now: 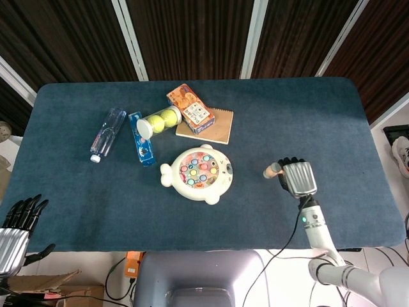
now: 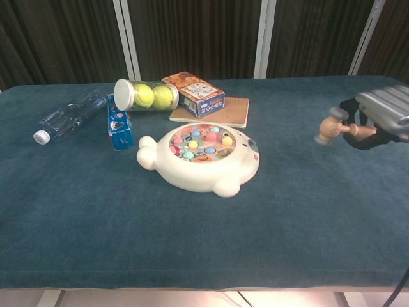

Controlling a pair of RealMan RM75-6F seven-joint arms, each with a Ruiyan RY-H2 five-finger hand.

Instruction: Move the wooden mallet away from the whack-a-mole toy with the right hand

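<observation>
The blue table (image 1: 319,115) is the biggest thing. On it sits the whack-a-mole toy (image 1: 197,174). Well to the right of the toy, the right hand (image 1: 297,179) holds the wooden mallet (image 2: 333,126) in closed fingers, up off the table. The mallet lies sideways, its head pointing back at the toy. The left hand (image 1: 18,220) is far from the toy, over the table's front left corner, fingers apart and holding nothing.
</observation>
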